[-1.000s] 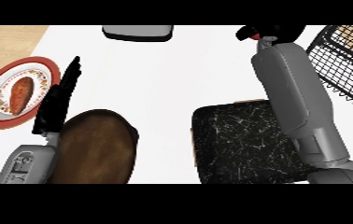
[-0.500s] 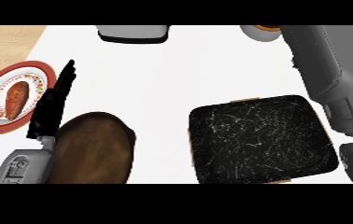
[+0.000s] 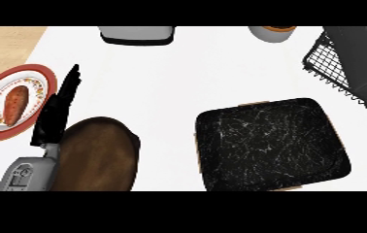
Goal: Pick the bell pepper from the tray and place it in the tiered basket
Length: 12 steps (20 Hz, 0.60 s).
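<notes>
Head view, looking steeply down on the white worktop (image 3: 179, 81). The black, marble-veined tray (image 3: 272, 144) lies right of centre near the lower edge, its corners rounded and its outline turned slightly askew. The tiered basket (image 3: 326, 67), of dark wire mesh, stands at the upper right and is cut by the frame edge; it sits apart from the tray's far right corner.

The bell pepper shows neither on the visible face of the tray nor in the visible part of the basket, so its place cannot be told.

The left robot hand (image 3: 57, 110) is seen edge-on at the left, fingers straight and together, pointing toward the far side and holding nothing. Its grey forearm (image 3: 25, 174) enters at the lower left corner. The hand lies between a red-rimmed plate (image 3: 30, 68), which bears an orange-brown oblong food item (image 3: 16, 105), and a brown rounded object (image 3: 97, 154) just to its right.

A grey container (image 3: 136, 34) and a grey cup (image 3: 272, 32) stand along the far edge. The right robot hand is out of view, so its state cannot be told.
</notes>
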{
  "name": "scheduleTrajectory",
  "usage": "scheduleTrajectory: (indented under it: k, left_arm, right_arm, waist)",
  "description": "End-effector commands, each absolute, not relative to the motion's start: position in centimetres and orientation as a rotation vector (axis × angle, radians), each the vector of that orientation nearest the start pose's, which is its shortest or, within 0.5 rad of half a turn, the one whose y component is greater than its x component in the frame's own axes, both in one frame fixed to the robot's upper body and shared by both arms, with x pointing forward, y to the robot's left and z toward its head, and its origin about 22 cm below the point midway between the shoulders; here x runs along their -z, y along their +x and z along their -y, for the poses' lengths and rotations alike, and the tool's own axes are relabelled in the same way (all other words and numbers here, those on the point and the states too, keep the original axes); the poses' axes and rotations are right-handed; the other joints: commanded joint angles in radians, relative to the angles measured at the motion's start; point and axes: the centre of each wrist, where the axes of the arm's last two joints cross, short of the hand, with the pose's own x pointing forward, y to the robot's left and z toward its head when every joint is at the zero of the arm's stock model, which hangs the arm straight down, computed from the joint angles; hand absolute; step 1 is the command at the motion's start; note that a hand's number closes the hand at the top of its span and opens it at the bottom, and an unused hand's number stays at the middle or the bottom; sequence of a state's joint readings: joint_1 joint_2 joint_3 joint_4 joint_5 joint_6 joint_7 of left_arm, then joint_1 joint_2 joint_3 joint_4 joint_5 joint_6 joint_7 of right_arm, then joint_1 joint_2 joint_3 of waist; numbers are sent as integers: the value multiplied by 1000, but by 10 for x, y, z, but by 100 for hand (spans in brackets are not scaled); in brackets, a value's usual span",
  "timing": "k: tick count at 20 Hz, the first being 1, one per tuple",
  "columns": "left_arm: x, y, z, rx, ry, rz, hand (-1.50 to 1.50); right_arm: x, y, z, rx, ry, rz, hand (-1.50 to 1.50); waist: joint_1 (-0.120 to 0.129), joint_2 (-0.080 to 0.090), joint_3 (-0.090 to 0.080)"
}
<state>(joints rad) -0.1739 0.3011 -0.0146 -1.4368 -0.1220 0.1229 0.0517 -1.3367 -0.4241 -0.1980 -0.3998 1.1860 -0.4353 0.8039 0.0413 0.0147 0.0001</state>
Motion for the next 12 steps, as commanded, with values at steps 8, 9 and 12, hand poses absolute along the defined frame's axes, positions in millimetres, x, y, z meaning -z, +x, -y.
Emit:
scheduleTrajectory:
  k: [8,9,12]
  left_arm:
    - [-42,282,-282,259,413,1563,0]
    - [-37,284,-283,259,394,1560,0]
    - [-49,288,-288,264,404,1576,0]
  right_arm:
    - [-235,462,343,-272,-1827,711,150]
    - [-244,461,348,-275,-1847,684,150]
    - [-251,455,364,-252,-1852,677,150]
  waist:
    - [12,6,0]
    - [5,5,0]
    - [4,3,1]
